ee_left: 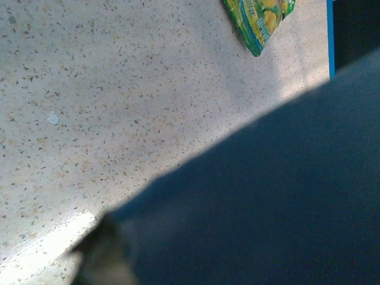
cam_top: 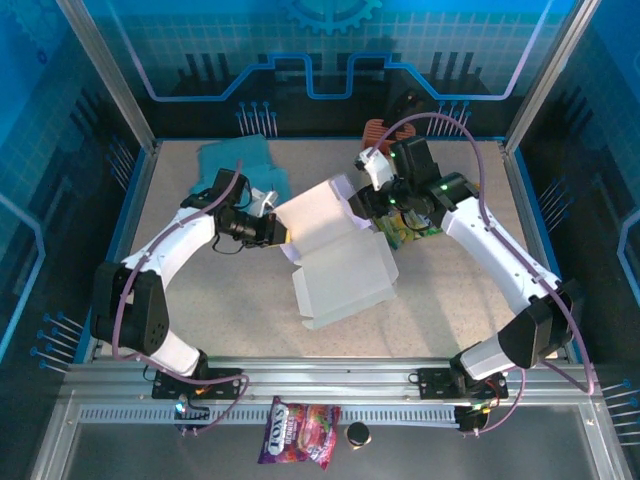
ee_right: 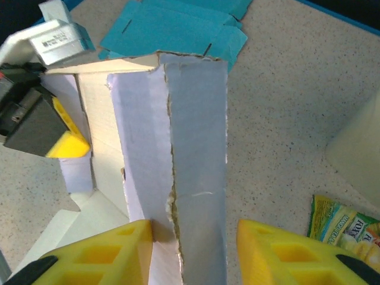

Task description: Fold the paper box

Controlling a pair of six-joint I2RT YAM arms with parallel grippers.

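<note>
Yellow-padded, my right gripper stands open astride an upright flap of the white paper box, which lies half-folded in the middle of the speckled beige table. My left gripper is clenched on the box's left wall, with a panel raised there. Toward the far left corner lies flat teal cardboard. A green snack packet sits just beside the box's right side.

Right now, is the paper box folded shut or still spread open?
Half-folded and open: in the top view the paper box has one panel raised and its interior showing, with the left pincer pinching its edge.
</note>
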